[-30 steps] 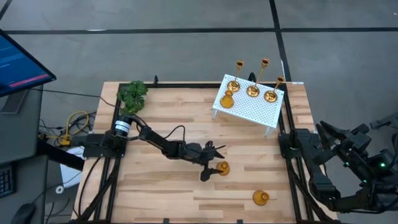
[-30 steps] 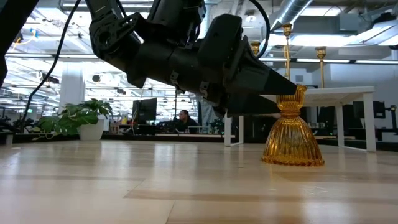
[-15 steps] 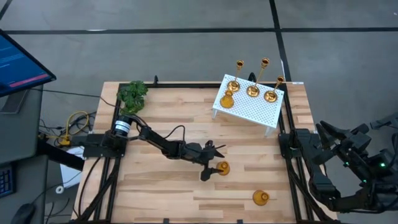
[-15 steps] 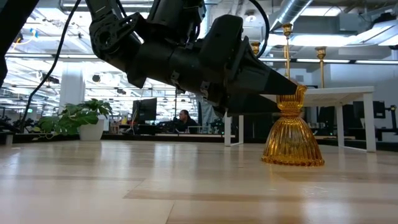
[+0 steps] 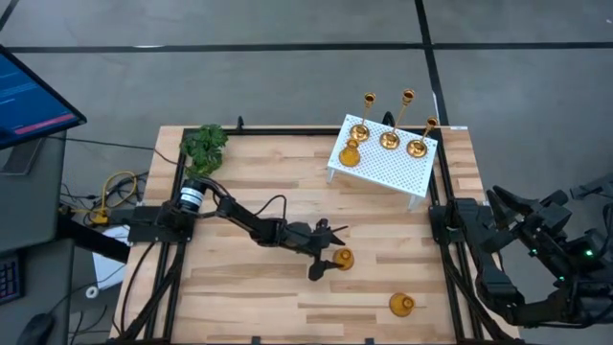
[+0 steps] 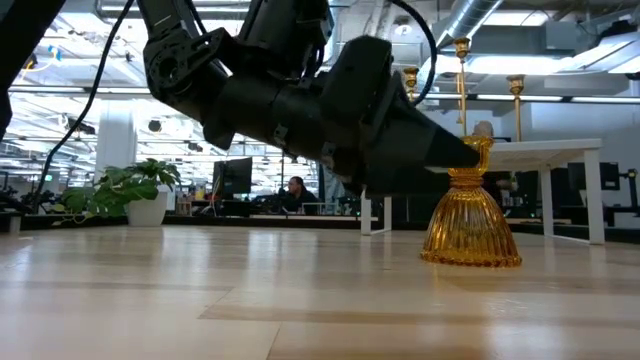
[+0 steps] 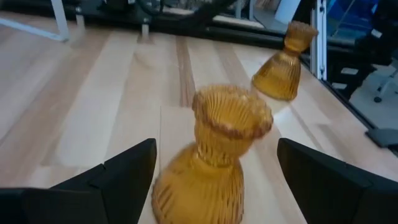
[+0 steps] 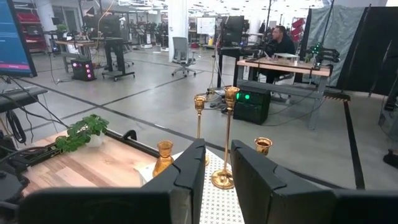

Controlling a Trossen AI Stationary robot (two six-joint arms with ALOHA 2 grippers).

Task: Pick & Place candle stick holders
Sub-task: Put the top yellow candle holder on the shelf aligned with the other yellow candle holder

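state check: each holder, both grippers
left gripper: open, straddling an amber holder
amber holder: upright on table, ungrasped
second amber holder: upright on table, free
third amber holder: on white stand
three brass sticks: upright on stand
right gripper: parked off-table, nearly shut, empty

You see even, bright overhead light in the high view; the table [image 5: 239, 287] casts no hard shadows, and the left arm [image 5: 254, 225] leaves only a soft one beneath it. In the low view, ceiling lights glare at upper left, and the foreground wood at the bottom is out of focus. In the left wrist view, the near amber holder [image 7: 211, 165] is blurred, with soft highlights on its ribs. In the right wrist view, the room background is sharp and evenly lit.
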